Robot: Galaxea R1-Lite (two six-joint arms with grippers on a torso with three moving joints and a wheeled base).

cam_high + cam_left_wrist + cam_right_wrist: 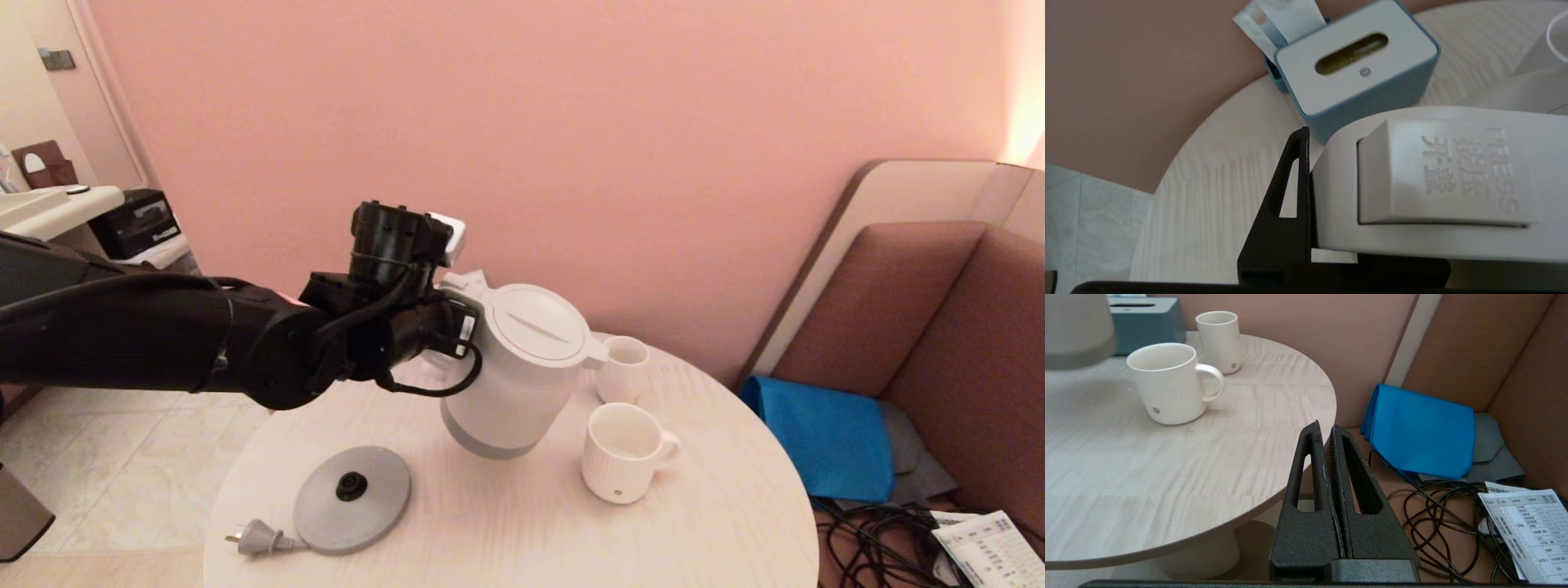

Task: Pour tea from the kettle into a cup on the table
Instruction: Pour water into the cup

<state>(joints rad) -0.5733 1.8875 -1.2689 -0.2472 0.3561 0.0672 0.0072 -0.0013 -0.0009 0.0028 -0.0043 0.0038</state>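
The white kettle [522, 367] hangs above the table [506, 539], off its base and tilted a little, with its spout toward the two cups. My left gripper [459, 328] is shut on the kettle's loop handle [1433, 183]; one black finger [1290, 212] presses its side and the other is hidden behind it. The cup [620, 453], a wide ribbed white mug with a side handle, stands just right of the kettle's bottom and also appears as cup [1167, 384]. No tea shows in the air. My right gripper [1325, 428] is shut and empty, beside the table's right edge.
A smaller handleless white cup [624, 367] stands behind the mug, close to the spout. The grey round base [353, 498] and its plug [257, 539] lie front left. A blue-grey tissue box [1359, 69] sits at the back. A blue cloth [824, 433] and cables [873, 547] lie on the seat to the right.
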